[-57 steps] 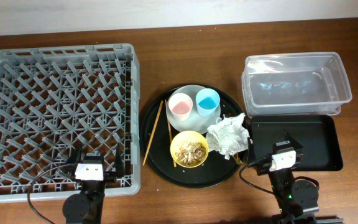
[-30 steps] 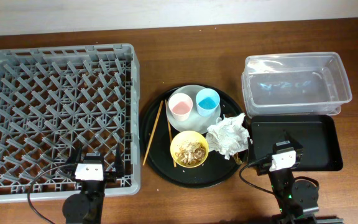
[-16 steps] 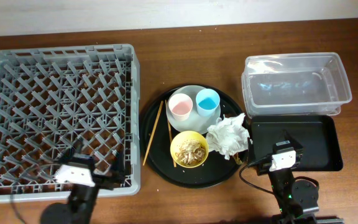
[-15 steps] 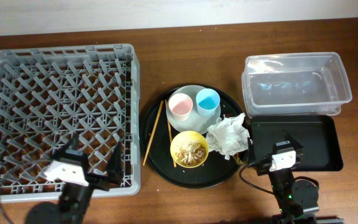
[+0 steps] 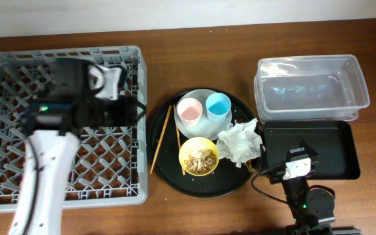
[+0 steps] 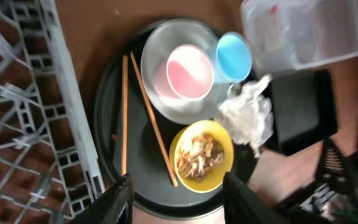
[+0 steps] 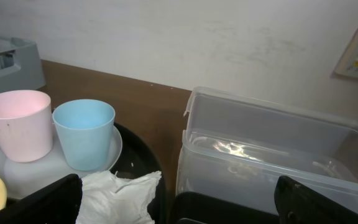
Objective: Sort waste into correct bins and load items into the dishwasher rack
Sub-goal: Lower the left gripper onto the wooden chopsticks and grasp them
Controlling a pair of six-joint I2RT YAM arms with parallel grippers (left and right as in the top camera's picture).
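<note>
The brown wooden surface [image 5: 194,52] holds the same layout as half a second earlier; only the left arm has moved. It has swung up from the near edge of the grey rack [image 5: 18,78] and now reaches across it, its pincer [image 6: 177,179] spread open and empty above the rack's right edge, beside the round black tray [image 5: 168,177]. On that tray lie the chopsticks [image 5: 162,138], the plate [image 5: 204,96] with the pink cup [image 5: 189,111] and blue cup [image 5: 218,106], the yellow bowl [image 5: 181,156] of noodle scraps [image 5: 200,158], and the crumpled napkin [image 5: 239,143]. The right pincer [image 7: 178,186] has not shifted, open over the black rectangular tray [image 5: 335,150], beside the clear tub [image 5: 309,60].
</note>
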